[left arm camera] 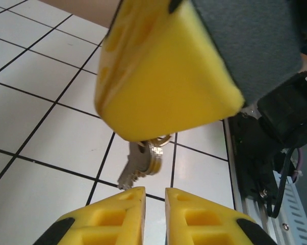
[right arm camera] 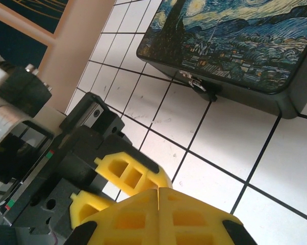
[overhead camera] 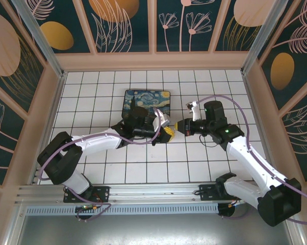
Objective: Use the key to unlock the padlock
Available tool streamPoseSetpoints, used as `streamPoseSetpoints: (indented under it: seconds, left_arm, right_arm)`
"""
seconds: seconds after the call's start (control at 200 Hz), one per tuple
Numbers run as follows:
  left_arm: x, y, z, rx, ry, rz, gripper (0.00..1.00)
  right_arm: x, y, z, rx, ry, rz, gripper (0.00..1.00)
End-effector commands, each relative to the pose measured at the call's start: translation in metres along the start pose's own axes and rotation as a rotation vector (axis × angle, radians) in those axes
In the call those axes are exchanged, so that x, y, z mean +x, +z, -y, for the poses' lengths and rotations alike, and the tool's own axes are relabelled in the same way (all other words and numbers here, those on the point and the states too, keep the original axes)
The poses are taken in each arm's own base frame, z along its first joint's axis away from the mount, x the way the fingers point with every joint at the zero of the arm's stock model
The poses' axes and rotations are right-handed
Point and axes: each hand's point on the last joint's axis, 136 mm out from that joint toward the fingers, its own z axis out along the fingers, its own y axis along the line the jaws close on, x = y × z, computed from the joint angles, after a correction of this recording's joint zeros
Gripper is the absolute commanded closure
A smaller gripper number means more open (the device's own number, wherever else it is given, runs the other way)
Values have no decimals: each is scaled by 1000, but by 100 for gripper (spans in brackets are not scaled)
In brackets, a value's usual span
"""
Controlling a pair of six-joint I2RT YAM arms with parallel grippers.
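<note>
The white tiled table [overhead camera: 92,168] carries both arms. The left arm [overhead camera: 92,140] and the right arm [overhead camera: 250,158] reach in from the near corners to meet in the middle. Just behind that meeting point lies a black box [overhead camera: 143,99] with a swirling blue-and-yellow painted lid.

From above, the left gripper [overhead camera: 167,133] and the right gripper [overhead camera: 183,127] stand tip to tip, close beside each other. That view is too coarse to show their jaws or anything small between them.

The left wrist camera fills this in. Its own fingers [left arm camera: 118,217] stand a narrow slit apart with nothing in the gap. The right gripper hangs just above them as a big yellow block.

The right wrist camera shows its own yellow fingers [right arm camera: 194,214] pressed flat together along one seam. It also takes in the box's front wall, which the left wrist view does not.

The key [left arm camera: 139,166] is seen from the left wrist alone. Small and silvery, it dangles on a ring from under the right gripper's closed tip. Its blade slants down toward the left gripper's fingers. The pinch point itself is hidden.

Smallest is the box's metal latch [right arm camera: 197,83], picked out by the right wrist camera.
</note>
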Motion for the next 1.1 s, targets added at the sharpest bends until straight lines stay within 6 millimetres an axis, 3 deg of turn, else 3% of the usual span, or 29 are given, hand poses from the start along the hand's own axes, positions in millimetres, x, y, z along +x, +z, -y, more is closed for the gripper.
streamPoseSetpoints:
  seconds: [0.0, 0.295, 0.641, 1.096]
  left_arm:
    - [0, -4, -5, -38, 22, 4, 81]
    - [-7, -15, -10, -58, 15, 46, 82]
    - [-10, -14, -2, -10, 23, 40, 78]
    - [-6, -18, 8, 26, 30, 37, 74]
  right_arm:
    - [-10, -4, -15, -35, -37, 19, 96]
    - [-4, -6, -22, -67, -52, 1, 96]
    - [-4, -3, -33, -113, -72, 3, 95]
    - [-5, 1, -28, -97, -77, 4, 95]
